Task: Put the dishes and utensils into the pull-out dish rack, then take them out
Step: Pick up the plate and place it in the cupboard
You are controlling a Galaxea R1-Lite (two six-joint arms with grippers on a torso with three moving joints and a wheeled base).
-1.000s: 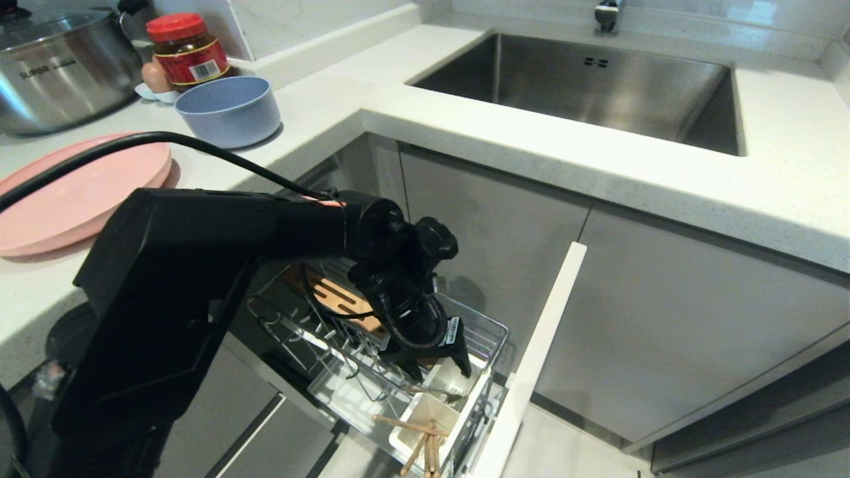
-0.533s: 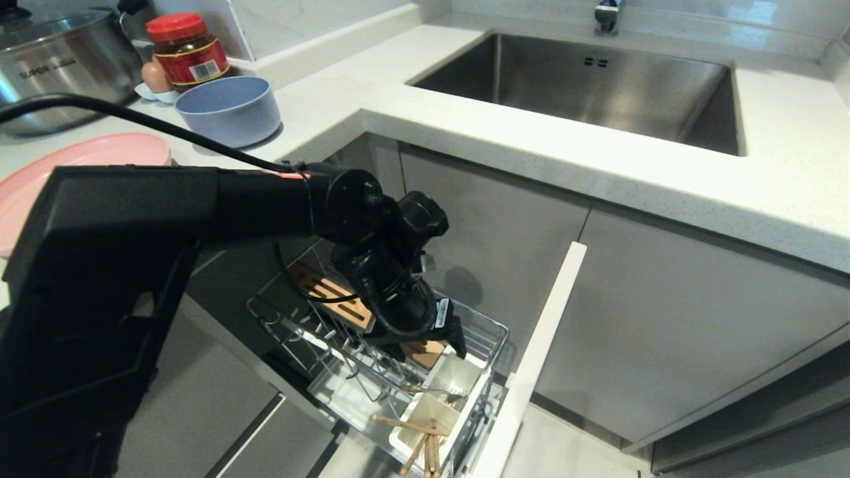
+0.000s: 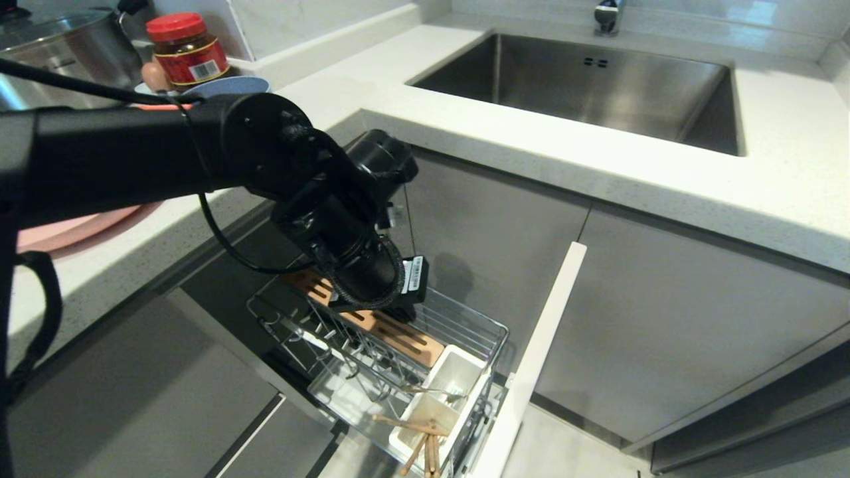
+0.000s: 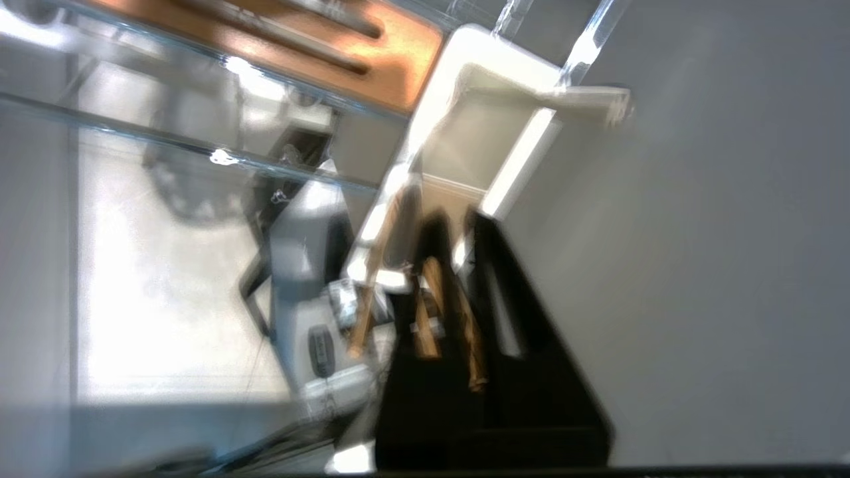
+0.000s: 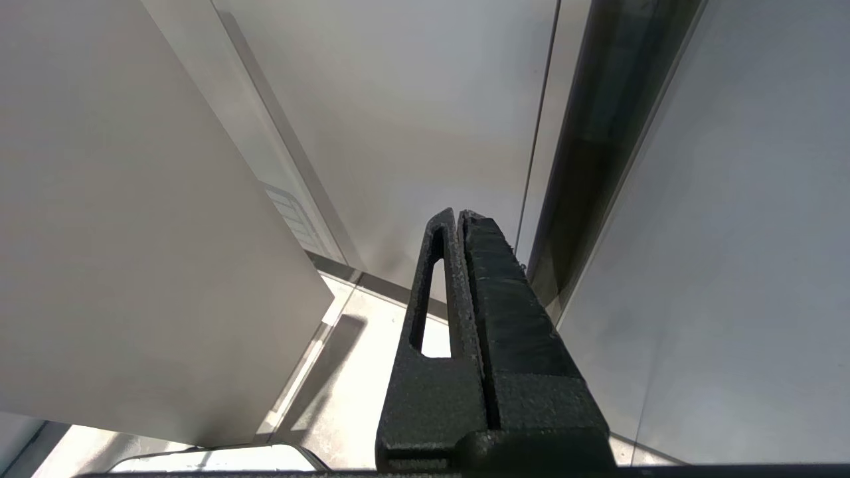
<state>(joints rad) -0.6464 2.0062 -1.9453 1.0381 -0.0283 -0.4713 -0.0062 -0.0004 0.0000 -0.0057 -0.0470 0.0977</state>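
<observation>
The pull-out dish rack [image 3: 493, 330] stands drawn out below the counter, with its wooden board [image 3: 398, 334] and white front panel [image 3: 541, 345]. Light wooden chopsticks [image 3: 420, 441] lean in the nearest white cup [image 3: 425, 415], and a slim silver utensil [image 3: 435, 392] lies across the cups. My left arm's wrist [image 3: 362, 265] hangs above the board and hides the fingers there. In the left wrist view my left gripper [image 4: 455, 219] is shut and holds nothing; the chopsticks [image 4: 370, 292] show beyond it in the cup. The pink plate [image 3: 86, 226] and blue bowl [image 3: 229, 84] sit on the counter, mostly behind the arm. My right gripper [image 5: 458, 214] is parked, shut.
A steel sink [image 3: 597, 79] is set in the white counter [image 3: 505, 139] on the right. At the back left stand a lidded steel pot [image 3: 60, 46], a red-lidded jar [image 3: 186, 46] and an egg [image 3: 154, 74]. Grey cabinet fronts [image 3: 664, 332] flank the rack.
My left arm has lifted up and back from the utensil cups to above the wooden board, now covering most of the bowl and plate. Chopsticks and silver utensil stay in the cups.
</observation>
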